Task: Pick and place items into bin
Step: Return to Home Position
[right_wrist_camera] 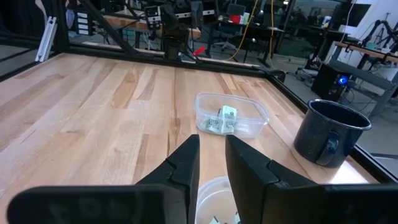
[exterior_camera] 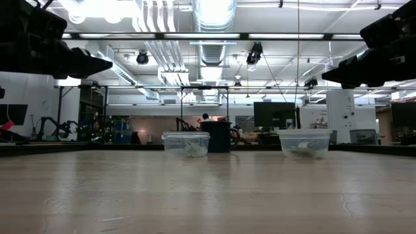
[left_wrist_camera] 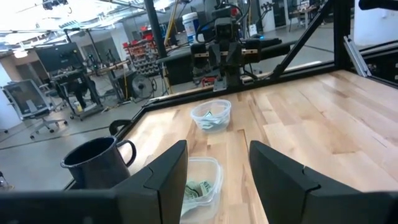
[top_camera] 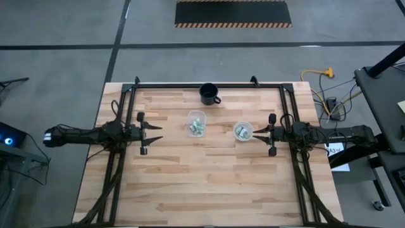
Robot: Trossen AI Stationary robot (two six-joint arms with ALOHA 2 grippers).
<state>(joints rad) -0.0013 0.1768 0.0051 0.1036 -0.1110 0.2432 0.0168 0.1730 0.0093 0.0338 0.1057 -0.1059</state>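
On wooden tabletop (top_camera: 209,183): left clear bin (top_camera: 189,120), right clear bin (top_camera: 236,126), both holding packets (top_camera: 198,128); dark mug (top_camera: 209,94). Left gripper (top_camera: 158,133) spread, right gripper (top_camera: 255,133) narrowly parted, both empty. Beyond: ceiling ducts (exterior_camera: 211,19), monitors (exterior_camera: 270,114).

1. The left gripper (left_wrist_camera: 216,163) is held with its two dark fingers (left_wrist_camera: 166,177) well apart above a pale wooden table (left_wrist_camera: 311,124).
2. A clear plastic bin (left_wrist_camera: 215,185) of pale green and white packets (left_wrist_camera: 196,190) is seen between them.
3. A second clear plastic bin (left_wrist_camera: 202,120) is set farther off.
4. A dark metal mug (left_wrist_camera: 99,163) is placed beside the nearer bin.
5. The dark right arm (left_wrist_camera: 224,53) is seen across the table.
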